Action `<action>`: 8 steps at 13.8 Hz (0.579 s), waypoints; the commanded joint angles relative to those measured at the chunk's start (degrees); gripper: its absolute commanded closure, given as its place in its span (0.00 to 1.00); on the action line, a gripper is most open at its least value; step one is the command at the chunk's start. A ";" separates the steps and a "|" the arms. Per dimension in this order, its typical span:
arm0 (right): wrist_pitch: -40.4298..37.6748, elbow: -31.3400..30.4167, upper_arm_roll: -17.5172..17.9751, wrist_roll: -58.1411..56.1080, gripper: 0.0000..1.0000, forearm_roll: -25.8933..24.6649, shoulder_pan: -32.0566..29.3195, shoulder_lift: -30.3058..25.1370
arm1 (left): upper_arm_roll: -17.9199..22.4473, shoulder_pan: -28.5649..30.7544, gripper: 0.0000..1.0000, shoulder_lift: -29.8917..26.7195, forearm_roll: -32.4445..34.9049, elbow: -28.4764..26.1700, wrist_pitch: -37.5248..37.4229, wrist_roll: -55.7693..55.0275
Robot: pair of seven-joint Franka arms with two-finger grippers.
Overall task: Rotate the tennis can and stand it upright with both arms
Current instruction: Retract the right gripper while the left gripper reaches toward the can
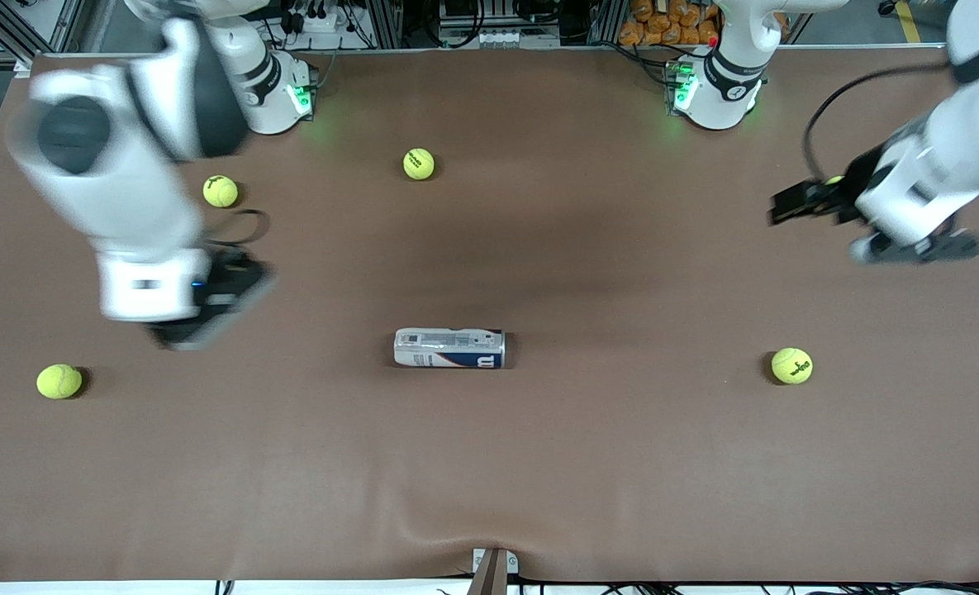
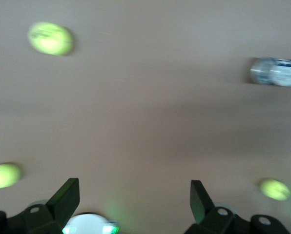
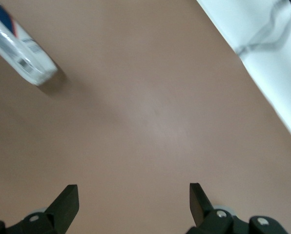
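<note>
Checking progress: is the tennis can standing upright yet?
No, the tennis can lies on its side on the table, untouched by either arm.

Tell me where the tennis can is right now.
In the front view the tennis can lies on its side near the middle of the brown table, untouched, between the ball toward the right arm's end and the ball toward the left arm's end.

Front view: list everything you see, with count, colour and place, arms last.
can: one, silver and dark blue, lying on its side mid-table.
balls: four in clear view, yellow-green; one by the right arm's base, one nearer the middle, one nearer the camera at the right arm's end, one at the left arm's end.
table: one, brown.
left gripper: jaws open, over the left arm's end.
right gripper: jaws open, over bare table beside the can.
</note>
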 commanded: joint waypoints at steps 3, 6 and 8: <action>-9.69 -2.11 -4.34 11.14 0.00 3.15 -5.81 -8.35 | -0.09 -0.27 0.00 16.00 -19.42 2.04 5.20 1.08; -14.97 -2.20 -4.97 22.06 0.00 6.93 -8.00 -12.30 | -0.17 -1.85 0.00 23.30 -29.02 2.04 12.14 1.78; -18.75 -2.11 -5.06 28.12 0.00 7.20 -8.27 -13.10 | -0.79 -2.99 0.00 28.22 -34.90 3.61 15.22 2.92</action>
